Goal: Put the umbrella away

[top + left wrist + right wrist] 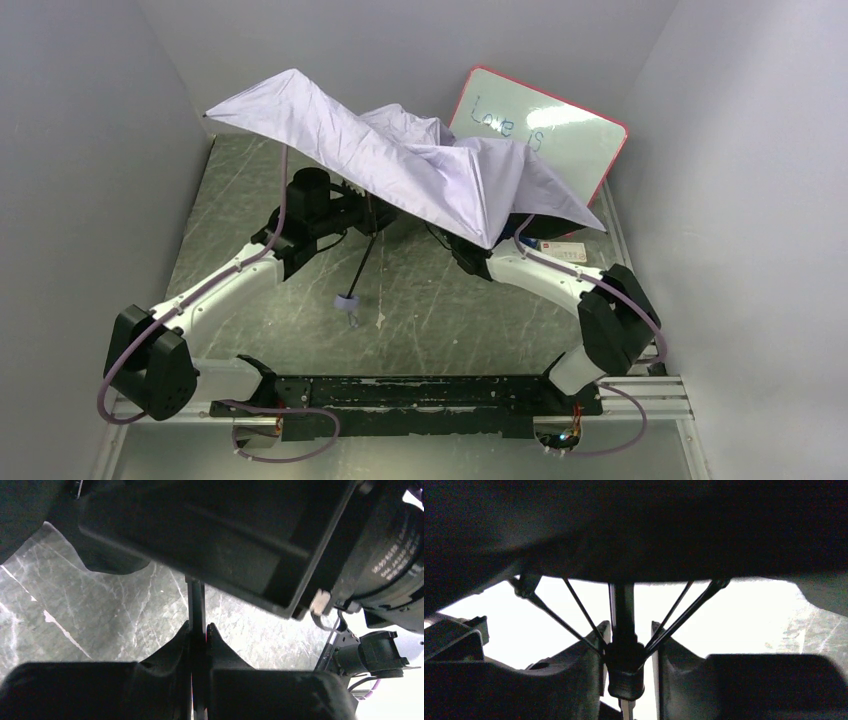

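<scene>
**Fingers (170, 655) pinch the shaft (196, 600) under a sagging canopy (400, 160)**

Black and close to the lens, the left hand (198, 632) is clamped narrow on the thin shaft of the umbrella (330, 130), which stands straight up out of the jaws with the scratched grey bench (100, 610) behind it.

Writing: the red-framed whiteboard (560, 125), propped against the back wall, reads "Love IS" in blue marker. White print runs along a black motor housing (395, 555) at the edge of the left wrist view, too small to read. A small white card (560, 250) with red marks lies at the foot of the whiteboard; its text cannot be read either.

The top view shows the pale lavender canopy, half open and crumpled, raised over the middle of the bench and covering both hands. It also shows the shaft slanting down towards the arm bases to the small grey handle (348, 302), low over the bench; whether it touches, I cannot tell.

Only the right wrist view shows the underside: black ribs (574, 625) fan up from the runner (625, 672) on the shaft. The right hand (630, 630) stands partly apart, one finger on each side of the runner. Light shows between the runner and the finger on the view's right, so no grip is seen there.
</scene>
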Available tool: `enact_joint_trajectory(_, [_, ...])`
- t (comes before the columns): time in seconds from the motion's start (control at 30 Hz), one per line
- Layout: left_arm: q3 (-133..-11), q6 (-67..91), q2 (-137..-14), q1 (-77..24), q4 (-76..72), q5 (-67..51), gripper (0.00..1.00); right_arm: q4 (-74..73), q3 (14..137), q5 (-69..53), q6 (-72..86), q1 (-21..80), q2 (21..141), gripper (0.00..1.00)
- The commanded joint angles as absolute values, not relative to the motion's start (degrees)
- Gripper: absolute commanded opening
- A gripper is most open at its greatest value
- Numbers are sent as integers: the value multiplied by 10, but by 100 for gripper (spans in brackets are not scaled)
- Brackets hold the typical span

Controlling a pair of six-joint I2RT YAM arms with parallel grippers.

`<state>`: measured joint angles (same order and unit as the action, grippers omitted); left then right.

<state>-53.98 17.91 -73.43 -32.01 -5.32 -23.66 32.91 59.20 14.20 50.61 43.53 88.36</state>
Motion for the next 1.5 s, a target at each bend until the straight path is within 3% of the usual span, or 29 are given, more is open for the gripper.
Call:
enact_joint_trajectory(0.0, [-562,156,-715,-327,-101,-270,5,359,593,163,502,425,890,26])
enact_joint_trajectory(0.1, [-564,154,-717,-327,-97,-264,5,373,578,166,508,423,882,3])
enact_joint_trajectory(0.13, [-564,154,-717,-327,-96,-263,5,377,574,171,510,421,878,0])
enact_joint_trajectory(0.17, [-564,154,-718,-327,-96,-263,5,381,571,174,511,419,873,0])
enact_joint_trajectory(0.3, [-564,155,-718,-327,-95,-264,38,381,585,180,500,402,849,0])
enact_joint_trajectory(0.37, [-564,155,-719,-328,-96,-266,49,370,602,184,487,389,836,0])
enact_joint_trajectory(0.67, [-560,159,-723,-332,-109,-290,61,328,676,202,411,356,796,0])
enact_joint_trajectory(0.97, [-562,160,-731,-337,-122,-322,39,331,714,187,377,334,797,0])
enact_joint_trajectory(1.17, [-562,160,-732,-338,-125,-332,6,322,737,150,363,325,809,0])
enact_joint_trajectory(1.47, [-564,167,-722,-339,-114,-299,5,284,720,61,375,340,823,0])
